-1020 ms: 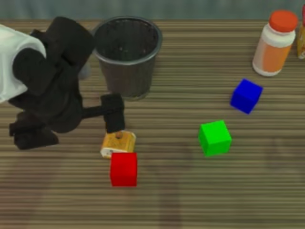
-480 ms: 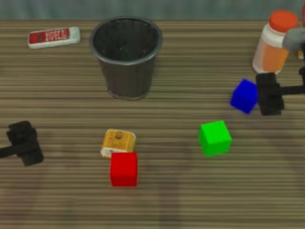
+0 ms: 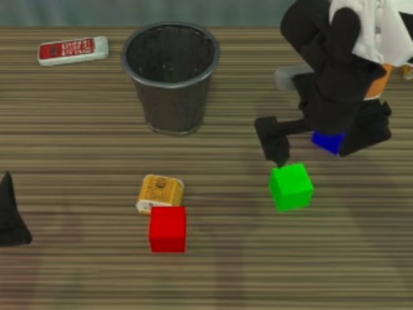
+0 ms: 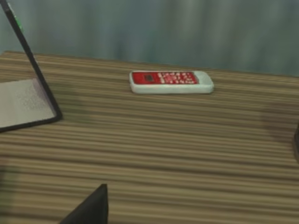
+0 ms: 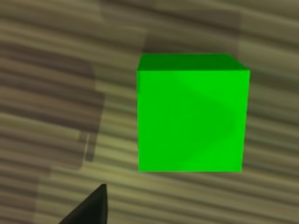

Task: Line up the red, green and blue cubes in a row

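Observation:
The green cube point(image 3: 291, 186) lies right of the table's middle and fills the right wrist view point(image 5: 191, 116). My right gripper point(image 3: 276, 147) hovers open just behind it, touching nothing; one dark fingertip point(image 5: 96, 205) shows short of the cube. The blue cube point(image 3: 328, 141) sits farther back right, mostly hidden under my right arm. The red cube point(image 3: 168, 228) rests front left of centre, against a small yellow-orange box point(image 3: 159, 192). My left gripper point(image 3: 10, 216) is parked open at the table's left edge.
A dark mesh bin point(image 3: 171, 74) stands at the back, left of centre. A red-and-white handset point(image 3: 72, 50) point(image 4: 171, 81) lies at the back left. A dark-framed flat panel point(image 4: 23, 100) shows in the left wrist view.
My left arm has pulled away from the box and red cube to the left edge. My right arm has swung in from the right, over the blue cube, to the green cube.

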